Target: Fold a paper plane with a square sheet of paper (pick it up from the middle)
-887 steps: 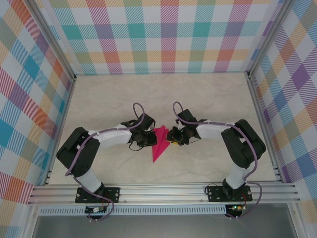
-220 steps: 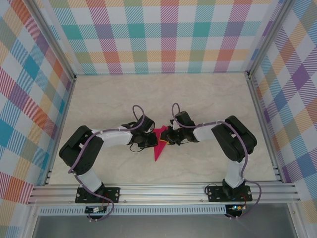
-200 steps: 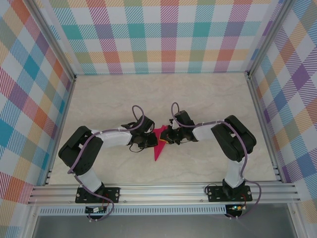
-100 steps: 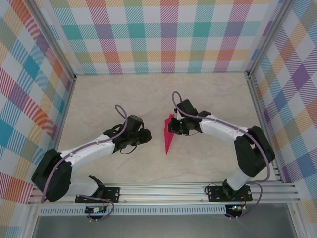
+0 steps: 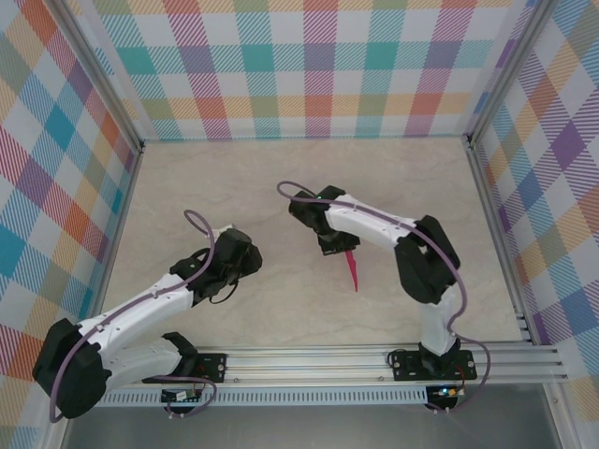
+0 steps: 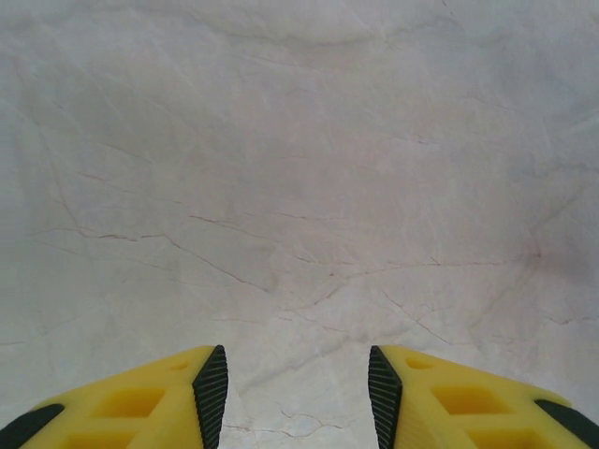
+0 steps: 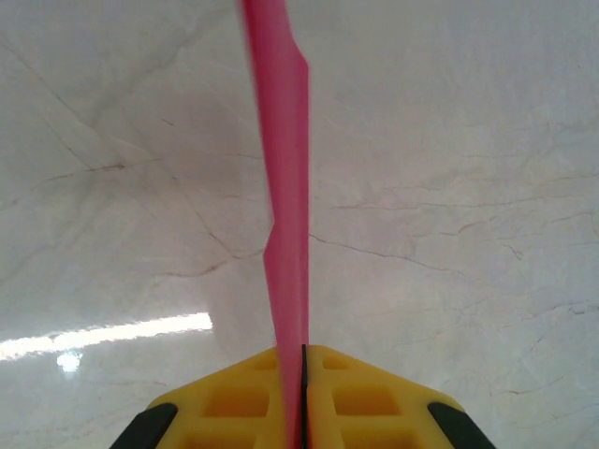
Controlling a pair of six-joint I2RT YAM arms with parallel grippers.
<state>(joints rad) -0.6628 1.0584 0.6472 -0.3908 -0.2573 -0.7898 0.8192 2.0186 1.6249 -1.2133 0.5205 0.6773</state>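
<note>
Yellow pads of right gripper [image 7: 302, 354] clamped tight on magenta paper plane [image 7: 285, 187], slim dart seen edge-on, jutting forward over pale marbled table [image 7: 487, 140], left gripper [image 6: 298, 383] well apart to the left, jaws parted, touching nothing.

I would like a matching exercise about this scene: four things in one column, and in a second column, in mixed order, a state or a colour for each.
Column 1
1. left gripper
2. right gripper
3. pink paper
4. table

Column 2
a. pale, marble-like surface
b. shut on a thin folded sheet
c. open, with nothing between the fingers
d. slim folded strip, clamped at one end

Pairs: 1-c, 2-b, 3-d, 4-a
</note>
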